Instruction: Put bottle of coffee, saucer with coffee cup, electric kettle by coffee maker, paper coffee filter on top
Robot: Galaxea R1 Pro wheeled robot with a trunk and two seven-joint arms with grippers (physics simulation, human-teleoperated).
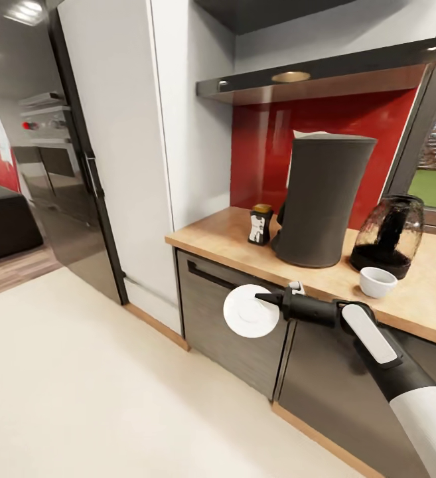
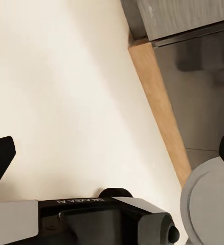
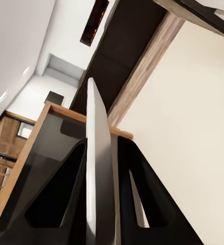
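Note:
My right gripper is shut on the rim of a white saucer, held in the air in front of the cabinet, below the counter's edge. In the right wrist view the saucer stands edge-on between the dark fingers. On the wooden countertop stand the dark grey coffee maker with a white paper filter on top, the small bottle of coffee beside it, the glass electric kettle and a white coffee cup. My left gripper is open over the floor.
A tall white cabinet and a dark fridge stand left of the counter. A dark shelf hangs over the red backsplash. Grey cabinet fronts sit under the counter, and pale floor stretches to the left.

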